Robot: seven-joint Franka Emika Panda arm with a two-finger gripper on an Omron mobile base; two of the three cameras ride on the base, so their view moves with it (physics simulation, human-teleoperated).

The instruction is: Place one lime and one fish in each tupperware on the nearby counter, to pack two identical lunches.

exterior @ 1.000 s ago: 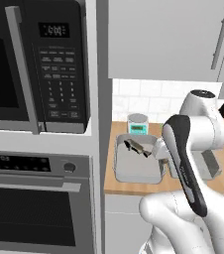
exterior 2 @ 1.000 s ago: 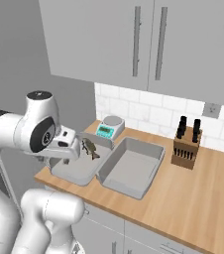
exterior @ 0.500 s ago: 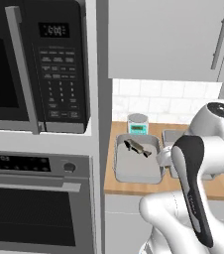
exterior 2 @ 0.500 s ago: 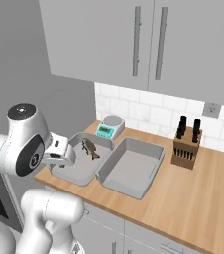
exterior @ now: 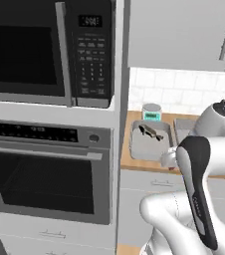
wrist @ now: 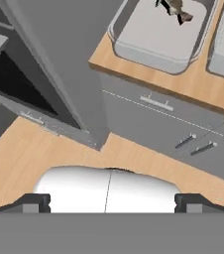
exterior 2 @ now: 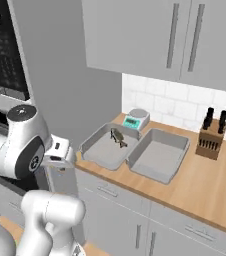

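So the right base view catches the knife block (exterior 2: pixel 211 140) on the counter (exterior 2: pixel 205 182); the dark fish (exterior 2: pixel 118 137) lies in the left tupperware (exterior 2: pixel 97 152). Pincer (wrist: pixel 111 202) gapes empty, pulled back since earlier.

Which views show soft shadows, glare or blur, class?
Right base view: even rendered light, the fish sharp in the left tupperware, no glare on the counter. Left base view: the microwave dark, its keypad text blurred. Hand view: sharp, shadowless.
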